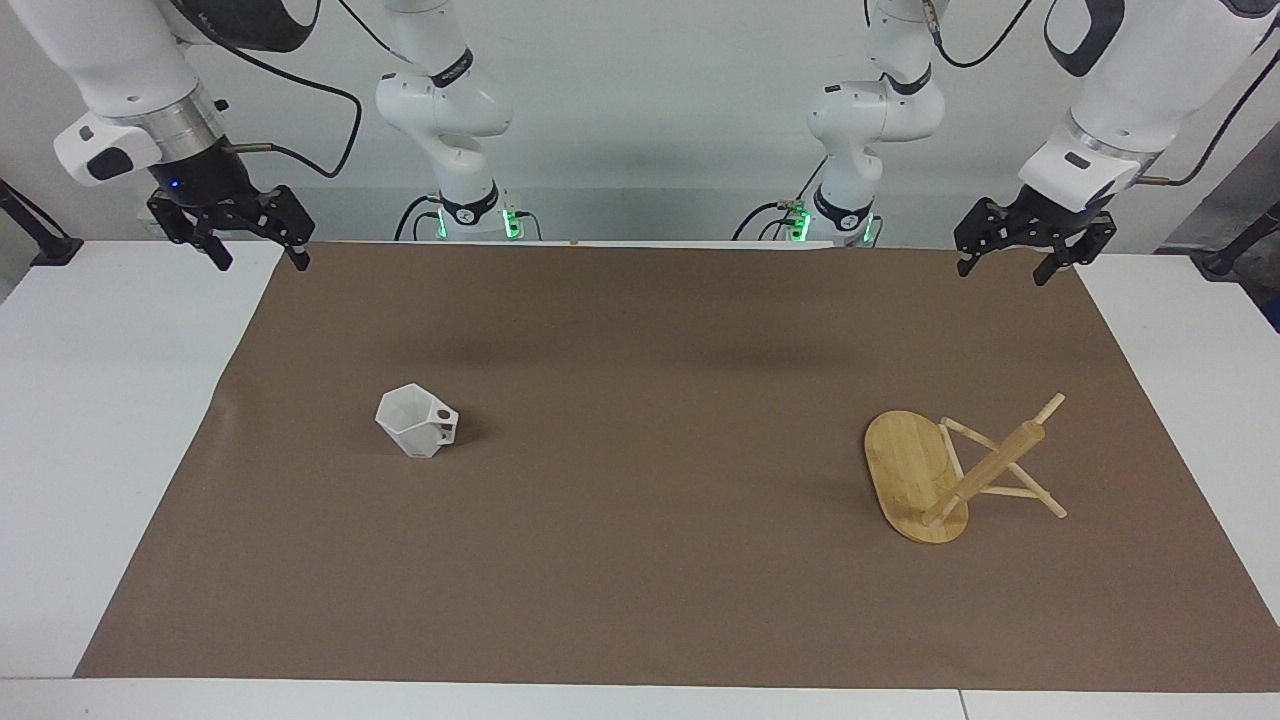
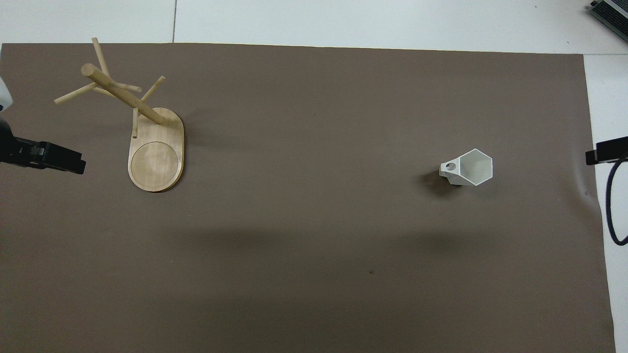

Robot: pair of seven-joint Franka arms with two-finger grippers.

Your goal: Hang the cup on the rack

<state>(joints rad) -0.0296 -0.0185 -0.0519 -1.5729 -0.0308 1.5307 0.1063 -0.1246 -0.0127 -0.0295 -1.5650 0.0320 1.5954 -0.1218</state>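
Overhead, both pincers are cut off edgewise.

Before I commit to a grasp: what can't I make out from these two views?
- Overhead view: left end effector and right end effector are cut off by the frame's side edges; only dark tips show.
- Cup: its base, hidden by its own walls in both views.
- Rack: the pegs overlap the post in both views, so their count and angles are unclear.
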